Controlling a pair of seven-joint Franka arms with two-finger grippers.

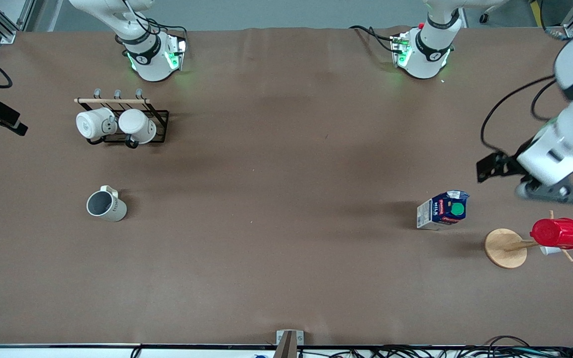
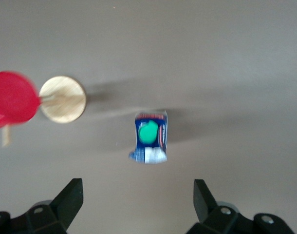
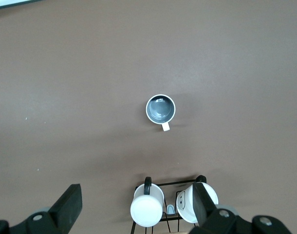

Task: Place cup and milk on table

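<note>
1. L gripper (image 2: 136, 204): I see jaws spread wide, nothing between them, touching nothing. It hangs over the table (image 1: 286, 199) near the milk (image 1: 443, 210), toward the left arm's end.
2. R gripper (image 3: 136, 207): jaws wide apart, empty, up over the table beside the black mug rack (image 1: 127, 119) w/ two white mugs (image 1: 95, 123).
3. Milk lies on its side on table, long axis horizontal, green circle up; just beside the wooden stand (image 1: 505, 247) carrying the red cup (image 1: 557, 232).
4. Cup (image 1: 106, 204) upright on table, mouth up, handle toward the rack; nearer the front cam than the rack.
</note>
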